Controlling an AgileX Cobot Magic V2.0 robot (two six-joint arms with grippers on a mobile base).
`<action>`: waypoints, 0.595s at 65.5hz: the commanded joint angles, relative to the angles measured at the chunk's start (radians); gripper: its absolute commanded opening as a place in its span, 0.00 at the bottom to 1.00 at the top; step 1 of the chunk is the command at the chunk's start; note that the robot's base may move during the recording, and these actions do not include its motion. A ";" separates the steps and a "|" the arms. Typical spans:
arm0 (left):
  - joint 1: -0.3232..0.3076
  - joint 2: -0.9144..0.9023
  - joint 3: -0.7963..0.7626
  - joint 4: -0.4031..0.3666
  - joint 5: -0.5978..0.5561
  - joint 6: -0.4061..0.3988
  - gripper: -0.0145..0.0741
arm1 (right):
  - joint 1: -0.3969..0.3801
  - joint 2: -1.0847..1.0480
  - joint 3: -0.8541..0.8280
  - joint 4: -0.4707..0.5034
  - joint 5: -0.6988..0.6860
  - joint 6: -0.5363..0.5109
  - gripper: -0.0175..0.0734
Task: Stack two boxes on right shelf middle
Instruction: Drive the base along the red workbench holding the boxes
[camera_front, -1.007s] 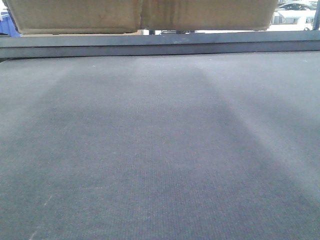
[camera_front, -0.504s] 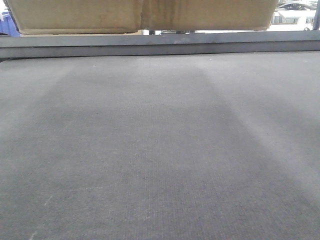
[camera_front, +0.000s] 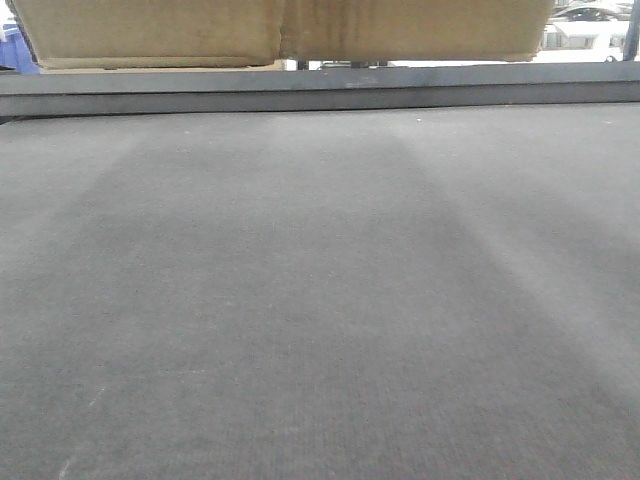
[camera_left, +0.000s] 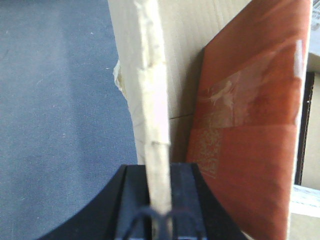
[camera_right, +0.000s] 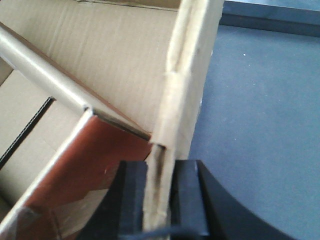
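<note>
Cardboard box (camera_front: 150, 30), brown and open-topped, fills the top of the front view at the far edge of the grey matte surface (camera_front: 320, 300), just above a dark rail (camera_front: 320, 88); whether it rests on anything cannot be told. The left gripper (camera_left: 159, 200) is clamped on one side wall's upper edge, and the right gripper (camera_right: 161, 192) is clamped on the opposite wall. A reddish taped flap (camera_left: 250, 125) leans inside. A blue bin (camera_front: 12, 50) peeks past the box's left end.
</note>
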 joint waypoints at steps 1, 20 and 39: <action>0.005 -0.008 -0.017 0.010 -0.053 0.006 0.04 | -0.007 -0.012 -0.010 -0.008 -0.043 -0.011 0.02; 0.005 -0.008 -0.017 0.010 -0.053 0.006 0.04 | -0.007 -0.009 -0.010 -0.006 -0.055 -0.011 0.02; 0.005 -0.008 -0.017 0.010 -0.053 0.006 0.04 | -0.007 -0.009 -0.010 -0.006 -0.060 -0.011 0.02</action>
